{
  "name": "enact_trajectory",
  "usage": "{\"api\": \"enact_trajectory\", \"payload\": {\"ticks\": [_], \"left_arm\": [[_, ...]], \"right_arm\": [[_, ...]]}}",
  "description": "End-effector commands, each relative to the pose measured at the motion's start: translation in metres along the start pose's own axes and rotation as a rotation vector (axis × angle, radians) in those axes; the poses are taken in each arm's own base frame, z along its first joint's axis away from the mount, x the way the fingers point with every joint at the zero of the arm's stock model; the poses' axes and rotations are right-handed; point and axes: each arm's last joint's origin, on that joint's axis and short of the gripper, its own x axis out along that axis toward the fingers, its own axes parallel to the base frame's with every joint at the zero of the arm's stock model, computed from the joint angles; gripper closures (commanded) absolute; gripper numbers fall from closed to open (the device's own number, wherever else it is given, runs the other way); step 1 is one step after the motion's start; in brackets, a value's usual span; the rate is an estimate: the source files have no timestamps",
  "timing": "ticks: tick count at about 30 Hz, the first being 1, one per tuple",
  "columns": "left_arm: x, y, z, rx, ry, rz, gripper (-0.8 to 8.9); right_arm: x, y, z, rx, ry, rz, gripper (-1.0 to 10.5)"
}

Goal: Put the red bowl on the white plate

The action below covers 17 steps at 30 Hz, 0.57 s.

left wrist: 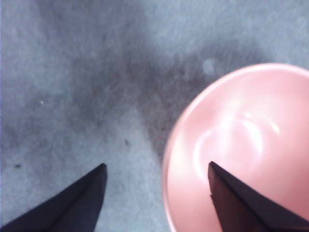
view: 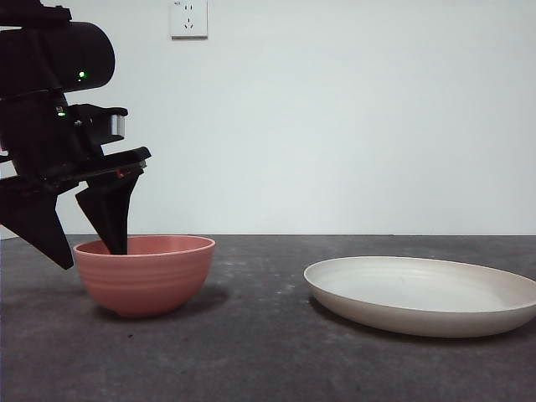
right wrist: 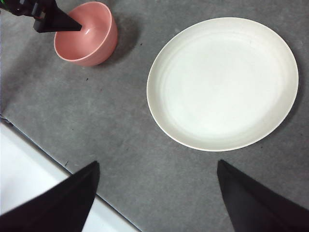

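The red bowl [view: 144, 274] stands upright on the dark table at the left; it also shows in the left wrist view [left wrist: 241, 150] and the right wrist view [right wrist: 89, 34]. My left gripper [view: 88, 247] is open and straddles the bowl's left rim, one jaw inside the bowl and one outside. It also shows in its own view [left wrist: 157, 166]. The white plate [view: 423, 293] lies flat to the right, apart from the bowl, and is bare in the right wrist view [right wrist: 222, 82]. My right gripper [right wrist: 157, 166] is open and empty, high above the table.
A white wall with a socket [view: 188, 17] stands behind the table. The table's edge and a white surface [right wrist: 29, 183] show in the right wrist view. Dark grey table [view: 260, 335] lies between bowl and plate.
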Motion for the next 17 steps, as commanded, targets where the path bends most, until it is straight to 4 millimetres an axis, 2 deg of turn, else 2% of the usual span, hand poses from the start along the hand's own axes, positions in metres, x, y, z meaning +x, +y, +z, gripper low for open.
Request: {"api": "enact_trajectory", "payload": {"ticks": [1,3,8,13,17], "left_arm": [[0.0026,-0.0015,0.0052,-0.008,-0.008,0.001,5.46],[0.0026,-0.0015,0.0056,-0.014,-0.013,0.000,5.49],[0.0025,-0.0015,0.0054,-0.015,-0.010,0.000,7.20],[0.0026,-0.0015,0.0049,-0.022,-0.005,0.001,7.36],[0.0026,-0.0015,0.0052,-0.030,-0.007,0.000,7.98]], "right_arm": [[-0.0036,0.0024,0.0048,-0.011,-0.022,0.001,5.6],[-0.0036,0.0024,0.0048,-0.011,-0.022,0.001,5.6],[-0.0037,0.0024,0.0048,-0.010,-0.022,0.001,5.6],[-0.0036,0.0024,0.0048,-0.010,-0.022,0.001,5.6],[-0.0036,0.0024,0.0048,-0.010,-0.022,0.001,5.6]]}}
